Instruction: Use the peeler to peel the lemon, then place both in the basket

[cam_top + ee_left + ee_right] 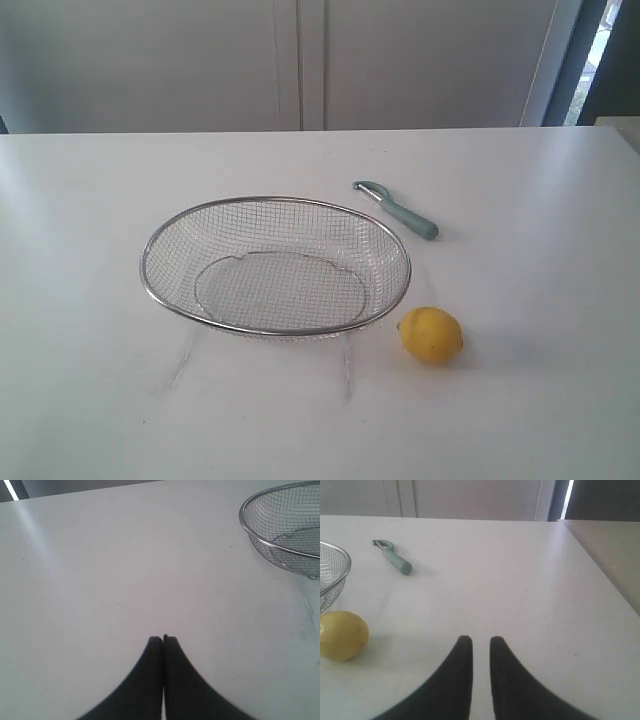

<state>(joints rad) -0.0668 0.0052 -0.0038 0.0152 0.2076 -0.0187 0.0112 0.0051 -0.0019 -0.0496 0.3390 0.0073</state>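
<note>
The yellow lemon [431,334] lies on the white table just right of the wire mesh basket [160,236], which holds nothing. Behind it lies the teal-handled peeler [399,211], its blade end pointing left. Neither arm shows in the exterior view. My left gripper [163,639] is shut on nothing, over bare table, with the basket's rim [246,527] off to one side. My right gripper [480,640] has a narrow gap between its fingers and holds nothing; the lemon [342,635] and the peeler [393,556] lie apart from it.
The white table [530,280] runs to a back edge with pale cabinet doors [300,60] behind it. In the right wrist view the table's side edge [600,570] shows, with a darker surface past it.
</note>
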